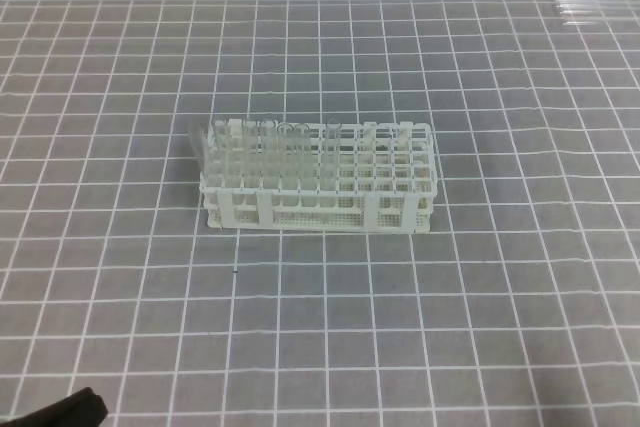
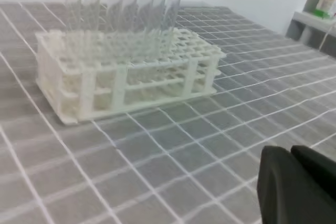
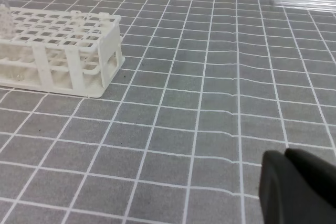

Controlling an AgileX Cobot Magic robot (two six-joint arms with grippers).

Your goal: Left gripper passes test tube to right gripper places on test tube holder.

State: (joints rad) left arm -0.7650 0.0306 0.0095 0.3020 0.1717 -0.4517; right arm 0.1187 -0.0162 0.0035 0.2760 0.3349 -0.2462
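Observation:
The white test tube holder (image 1: 390, 209) stands mid-table, with several clear tubes (image 1: 265, 142) upright in its left part. The left wrist view shows the holder (image 2: 121, 85) and those tubes (image 2: 126, 9) ahead. Loose test tubes (image 1: 592, 5) lie at the far right edge, visible in the right wrist view (image 3: 304, 1) too. My left gripper (image 2: 291, 153) hovers low over the mat, shut and holding nothing. My right gripper (image 3: 286, 156) is also shut and empty, right of the holder (image 3: 73, 61). A black part of the left arm (image 1: 72, 411) shows at the bottom left.
A grey mat with a white grid (image 1: 330, 327) covers the table. A pale wall runs along the back edge. In the left wrist view a shelf with bottles (image 2: 320, 14) stands at the far right.

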